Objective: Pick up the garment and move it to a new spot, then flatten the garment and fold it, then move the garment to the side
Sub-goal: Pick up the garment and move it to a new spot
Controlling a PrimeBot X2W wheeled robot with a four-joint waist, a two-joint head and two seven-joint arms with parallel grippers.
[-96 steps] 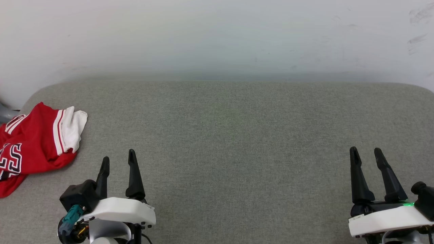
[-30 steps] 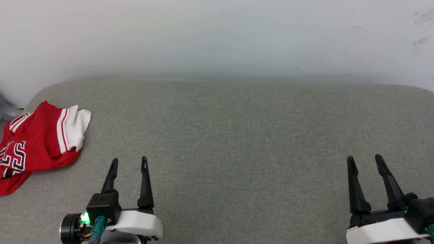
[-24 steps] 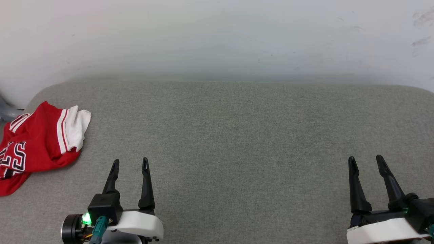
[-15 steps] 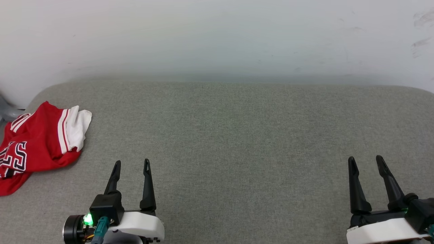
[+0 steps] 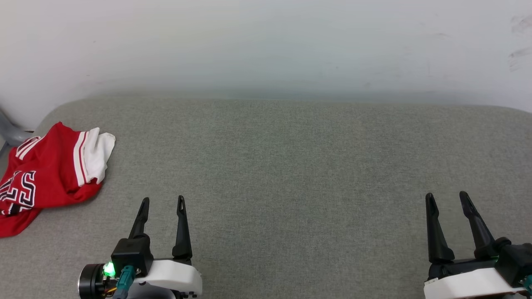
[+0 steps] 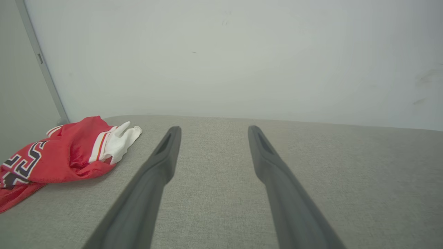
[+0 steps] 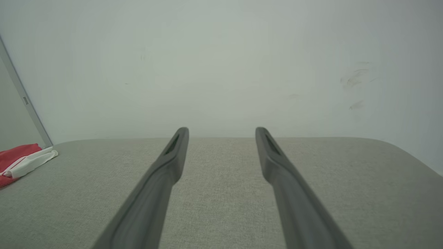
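**Two grippers released, garment heaped at the desk's left edge**

Two long dark fingers are seen on each gripper. On both, the jaws are held wide apart with nothing between them. The left gripper (image 5: 162, 199) is placed over the near edge of the desk (image 5: 291, 166), left of centre. The right gripper (image 5: 446, 195) is placed by the near right corner. All fingers are pointed toward the white wall (image 5: 266, 41) behind the far edge.

The desk is covered in grey woven fabric, and its far corners are rounded.

The garment (image 5: 50, 174) is found crumpled at the left edge of the desk, toward the far left corner. It is near the left gripper but not touched by it, and well apart from the right one. A red body is noted. A white sleeve is bunched on the side nearer the desk's centre, with red-and-white stripes beside it. Black-and-white lettering is partly shown.

In the left wrist view the garment (image 6: 62, 159) is seen left of the left gripper (image 6: 213, 128). In the right wrist view a red-and-white corner of the garment (image 7: 17, 157) is seen far left of the right gripper (image 7: 222, 129).
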